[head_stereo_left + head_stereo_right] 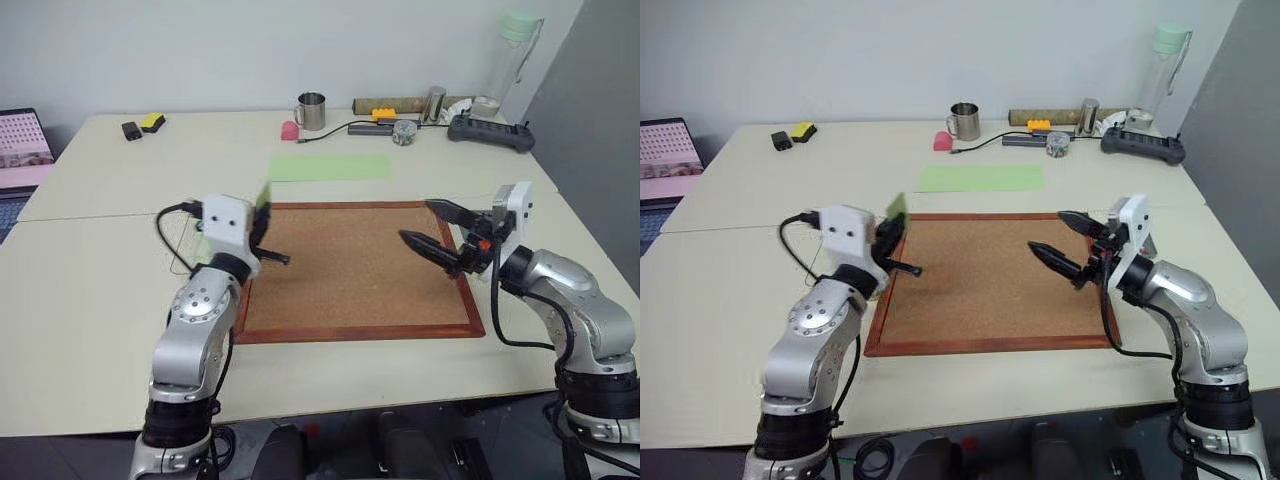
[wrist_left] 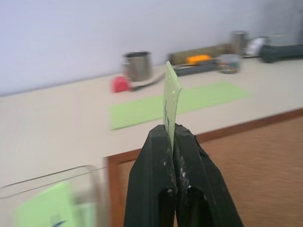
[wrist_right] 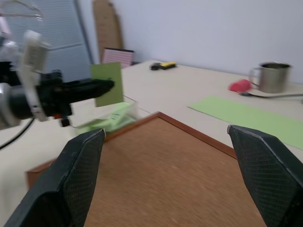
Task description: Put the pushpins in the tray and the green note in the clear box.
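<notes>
My left gripper [image 1: 262, 220] is shut on the green note [image 2: 171, 94], a small light-green square held upright on edge above the left rim of the corkboard. The note also faces the right wrist camera [image 3: 107, 84]. The clear box [image 2: 52, 187] stands on the table just left of the corkboard, below and beside my left hand, with another green sheet lying in it. My right gripper [image 1: 415, 220] hovers open and empty over the right side of the corkboard, pointing toward the left gripper. The pushpins seem to be in the small round tub at the back of the table.
The wood-framed corkboard [image 1: 350, 275] lies between my arms. A long green paper strip [image 1: 330, 167] lies behind it. Further back stand a metal mug [image 1: 312, 110], a pink lump [image 1: 290, 130], a black power strip [image 1: 490, 132] and a bottle [image 1: 515, 50].
</notes>
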Robot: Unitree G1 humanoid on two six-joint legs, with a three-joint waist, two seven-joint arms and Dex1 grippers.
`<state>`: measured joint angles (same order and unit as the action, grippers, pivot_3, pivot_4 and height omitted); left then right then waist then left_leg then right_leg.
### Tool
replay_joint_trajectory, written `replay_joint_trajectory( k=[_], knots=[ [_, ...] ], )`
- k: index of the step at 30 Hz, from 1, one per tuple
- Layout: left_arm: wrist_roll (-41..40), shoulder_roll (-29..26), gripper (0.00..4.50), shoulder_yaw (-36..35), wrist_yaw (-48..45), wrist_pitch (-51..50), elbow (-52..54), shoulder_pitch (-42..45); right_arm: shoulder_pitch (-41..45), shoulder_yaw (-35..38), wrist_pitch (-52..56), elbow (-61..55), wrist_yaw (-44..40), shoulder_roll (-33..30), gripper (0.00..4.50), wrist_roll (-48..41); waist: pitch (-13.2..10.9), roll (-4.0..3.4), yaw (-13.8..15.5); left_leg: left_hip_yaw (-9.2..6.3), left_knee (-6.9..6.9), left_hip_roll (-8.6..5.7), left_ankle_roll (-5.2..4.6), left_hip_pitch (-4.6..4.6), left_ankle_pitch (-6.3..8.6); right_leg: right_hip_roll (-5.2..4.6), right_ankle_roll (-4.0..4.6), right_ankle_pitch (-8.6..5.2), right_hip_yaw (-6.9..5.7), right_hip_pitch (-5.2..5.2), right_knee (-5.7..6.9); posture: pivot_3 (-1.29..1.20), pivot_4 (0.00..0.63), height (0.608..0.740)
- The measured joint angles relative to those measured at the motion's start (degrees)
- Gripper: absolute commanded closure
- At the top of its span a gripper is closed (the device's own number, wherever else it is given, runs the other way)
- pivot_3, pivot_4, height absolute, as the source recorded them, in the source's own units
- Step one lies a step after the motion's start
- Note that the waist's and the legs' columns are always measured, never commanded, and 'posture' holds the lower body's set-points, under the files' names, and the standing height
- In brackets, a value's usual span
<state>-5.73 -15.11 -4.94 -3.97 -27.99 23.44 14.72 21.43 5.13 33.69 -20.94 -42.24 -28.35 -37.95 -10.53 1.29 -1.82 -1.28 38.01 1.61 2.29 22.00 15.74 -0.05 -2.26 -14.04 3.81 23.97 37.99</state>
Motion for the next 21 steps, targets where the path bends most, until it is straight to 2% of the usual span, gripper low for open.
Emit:
replay_joint_trajectory(
  k=[6,10,13,21],
  knots=[
    [2.4,3.0,4.5,-6.32,8.45,-3.3,-2.22,0.36,1.2,-3.04,5.39,-4.62,1.64,1.42,0.14,-4.12,0.0,0.01,0.19,0.0,0.02,0.0,0.0,0.04,0.0,0.0,0.01,0.01,-0.13,0.0,0.01,0.0,0.15,0.74],
    [2.42,3.68,4.5,-8.43,10.3,-5.49,-3.82,1.23,2.27,-3.13,5.92,-4.6,2.27,1.41,0.14,-4.24,0.0,0.04,0.2,-0.01,0.03,0.0,0.0,0.08,0.0,0.0,0.02,0.01,-0.2,-0.02,-0.04,0.0,0.15,0.74],
    [2.04,4.17,4.04,-8.45,10.05,-5.68,-3.83,1.69,2.3,-3.13,5.93,-4.34,2.26,1.22,0.11,-4.16,0.0,0.04,0.19,-0.01,0.02,0.0,0.01,0.1,0.0,0.0,0.03,0.01,-0.19,-0.01,-0.05,0.0,0.15,0.74],
    [1.84,4.67,2.31,-8.45,9.68,-5.16,-4.18,1.96,2.31,-3.13,5.96,-4.26,2.49,0.72,0.11,-3.84,0.0,0.04,0.15,0.0,0.02,0.01,0.01,0.08,0.0,0.0,0.03,0.01,-0.19,-0.01,-0.01,0.0,0.15,0.74]
  ],
)
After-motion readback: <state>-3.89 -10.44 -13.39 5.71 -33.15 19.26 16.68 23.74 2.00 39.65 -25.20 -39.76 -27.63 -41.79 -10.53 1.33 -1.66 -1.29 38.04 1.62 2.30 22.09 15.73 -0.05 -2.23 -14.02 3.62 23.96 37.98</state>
